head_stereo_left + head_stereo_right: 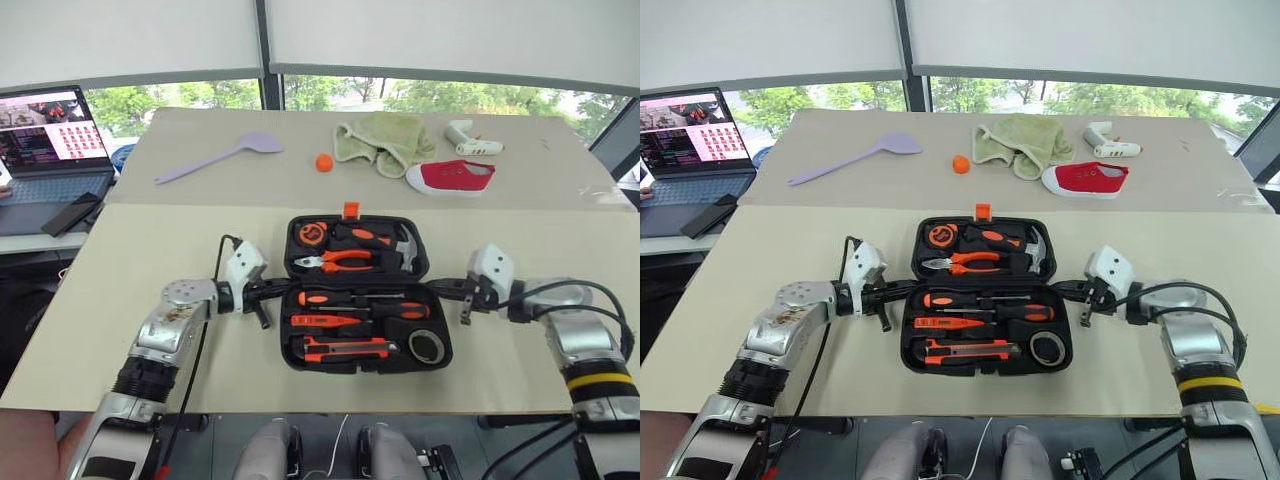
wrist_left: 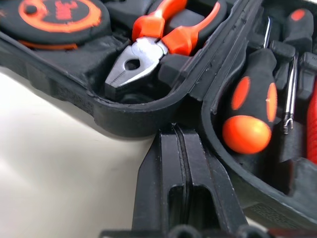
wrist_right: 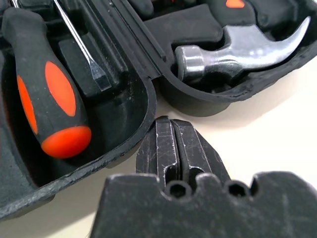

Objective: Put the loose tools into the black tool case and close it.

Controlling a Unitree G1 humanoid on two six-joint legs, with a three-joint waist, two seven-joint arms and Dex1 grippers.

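Observation:
The black tool case [image 1: 289, 358] lies open on the tan table, its orange latch [image 1: 351, 210] at the far edge. In the near half lie two black-orange screwdrivers [image 1: 322, 298] [image 1: 398, 311], the slim orange tester [image 1: 325, 321], the utility knife [image 1: 345, 348] and the tape roll [image 1: 428, 346]. The far half holds pliers [image 1: 345, 261] and a hammer [image 1: 400, 245]. My left gripper [image 1: 290, 288] is shut and empty, its tip [image 2: 174, 130] at the case's left side, where the two halves join. Opposite, my right gripper [image 1: 438, 286] is also shut and empty, its tip [image 3: 171, 121] at the join on the right.
On the far table lie a lilac spatula [image 1: 215, 158], a small orange ball [image 1: 323, 162], a green cloth [image 1: 385, 140], a red shoe [image 1: 450, 177] and a white object [image 1: 472, 140]. A laptop [image 1: 50, 145] and a phone [image 1: 70, 213] sit at the left.

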